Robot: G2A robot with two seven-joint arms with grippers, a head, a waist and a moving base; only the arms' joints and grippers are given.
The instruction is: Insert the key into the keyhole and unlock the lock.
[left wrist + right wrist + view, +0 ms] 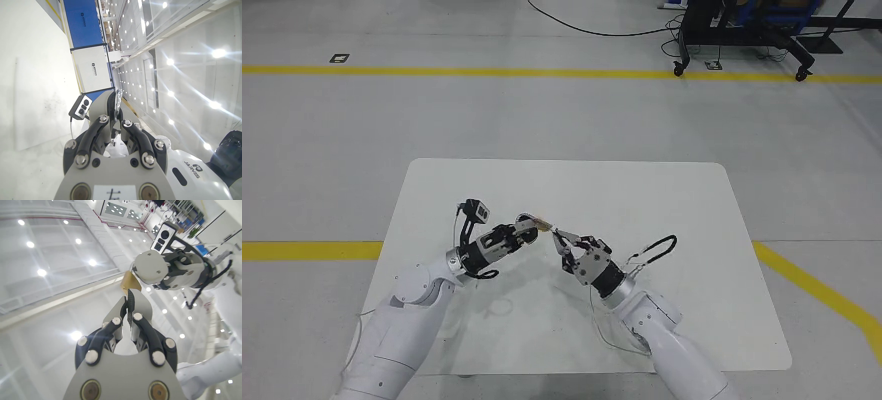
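Note:
Above the middle of the white table (662, 200) my two grippers meet tip to tip. My left gripper (524, 232) is shut on a small brass lock (535, 221), held in the air. The right wrist view shows that lock (130, 282) clamped in the left gripper (133, 273), its lower corner facing my right gripper (128, 299). My right gripper (562, 238) is shut on the key (553, 230), a thin piece that bridges the short gap to the lock. The black pads (130, 306) hide most of the key. In the left wrist view the left gripper's fingers (113, 103) cover all but a brass edge of the lock, which shows on their right.
The table's surface around the arms is bare white, with rounded corners. A black cable loop (662, 245) hangs off the right forearm. A dark wheeled cart (742, 30) stands on the floor far behind the table.

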